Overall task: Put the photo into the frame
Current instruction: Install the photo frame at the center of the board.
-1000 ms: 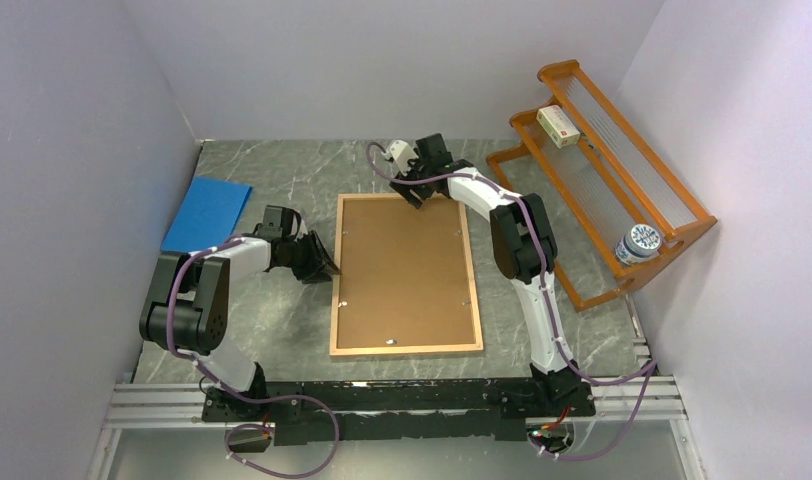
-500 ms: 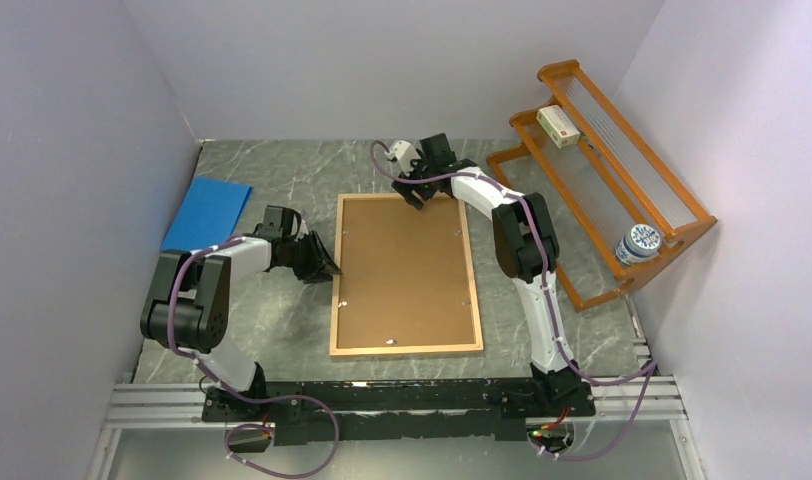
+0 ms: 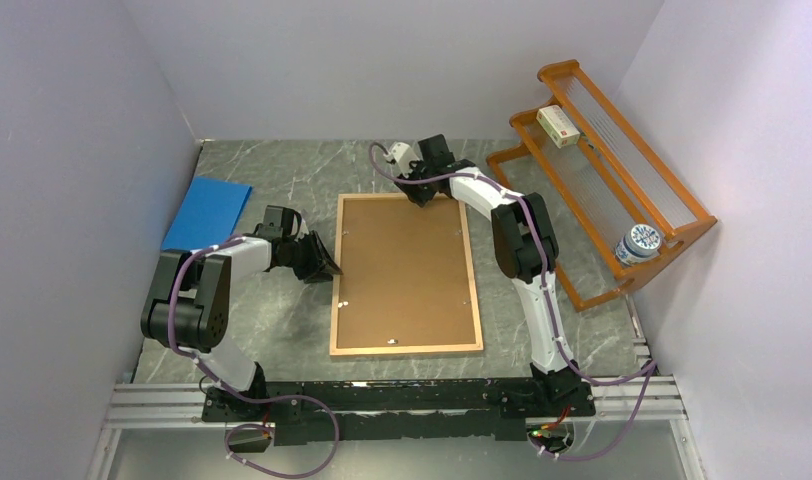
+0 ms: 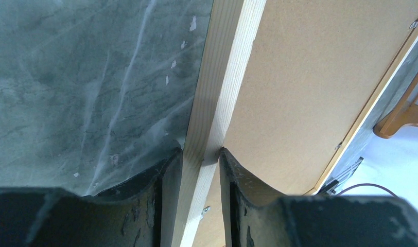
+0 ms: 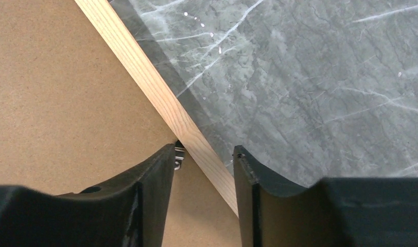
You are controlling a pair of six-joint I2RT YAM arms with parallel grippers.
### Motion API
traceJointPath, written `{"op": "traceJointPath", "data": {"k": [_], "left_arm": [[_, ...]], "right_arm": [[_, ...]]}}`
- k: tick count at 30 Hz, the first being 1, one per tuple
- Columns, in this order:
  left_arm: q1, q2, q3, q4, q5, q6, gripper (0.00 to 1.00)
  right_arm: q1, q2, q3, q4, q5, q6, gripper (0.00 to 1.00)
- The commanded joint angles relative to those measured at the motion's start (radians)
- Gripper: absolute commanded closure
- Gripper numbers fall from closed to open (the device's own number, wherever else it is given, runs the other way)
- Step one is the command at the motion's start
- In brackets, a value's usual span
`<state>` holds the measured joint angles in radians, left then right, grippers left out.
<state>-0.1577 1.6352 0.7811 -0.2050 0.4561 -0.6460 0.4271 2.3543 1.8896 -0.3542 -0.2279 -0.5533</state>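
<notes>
Photo: not in sight; whether it sits under the backing board (image 3: 407, 270) I cannot tell. Frame (image 3: 406, 349) lies face down on the table (image 3: 282, 330), board seated in it. My left pincer (image 4: 201, 154) is nipped narrow on the left rail, both fingers touching wood. My right pincer (image 5: 204, 149) straddles the far rail loosely beside a clip (image 5: 178, 157), gripping nothing. Probably left: clips.

Pale walls (image 3: 382, 60) enclose a grey-green marbled table (image 3: 282, 180), orange rack (image 3: 562, 72) at right.
</notes>
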Motion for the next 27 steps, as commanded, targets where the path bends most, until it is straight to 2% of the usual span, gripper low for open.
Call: {"op": "traceJointPath", "data": {"k": [1,6,9,12,14,19,23,27], "left_arm": [[-0.002,0.034,0.002,-0.022,-0.037,0.034,0.62],[-0.003,0.035,0.003,-0.025,-0.042,0.035,0.62],[-0.002,0.031,0.006,-0.028,-0.045,0.034,0.62],[-0.003,0.022,0.012,-0.035,-0.047,0.032,0.62],[-0.002,0.009,0.02,-0.042,-0.048,0.028,0.61],[-0.002,-0.034,0.043,-0.063,-0.061,0.024,0.54],[-0.002,-0.05,0.052,-0.076,-0.08,0.029,0.42],[-0.003,-0.043,0.061,-0.06,-0.079,0.02,0.34]], "right_arm": [[-0.012,0.022,0.019,0.01,0.105,-0.019,0.54],[-0.012,0.015,0.002,0.034,0.111,-0.008,0.64],[-0.012,-0.004,-0.007,0.05,0.099,0.007,0.63],[-0.012,-0.038,-0.016,0.074,0.069,0.049,0.54],[-0.012,-0.07,-0.017,0.1,0.062,0.117,0.44],[-0.014,-0.162,-0.009,0.123,0.099,0.286,0.26],[-0.015,-0.271,-0.081,0.129,0.274,0.478,0.19],[-0.016,-0.408,-0.193,-0.002,0.462,0.7,0.17]]}}
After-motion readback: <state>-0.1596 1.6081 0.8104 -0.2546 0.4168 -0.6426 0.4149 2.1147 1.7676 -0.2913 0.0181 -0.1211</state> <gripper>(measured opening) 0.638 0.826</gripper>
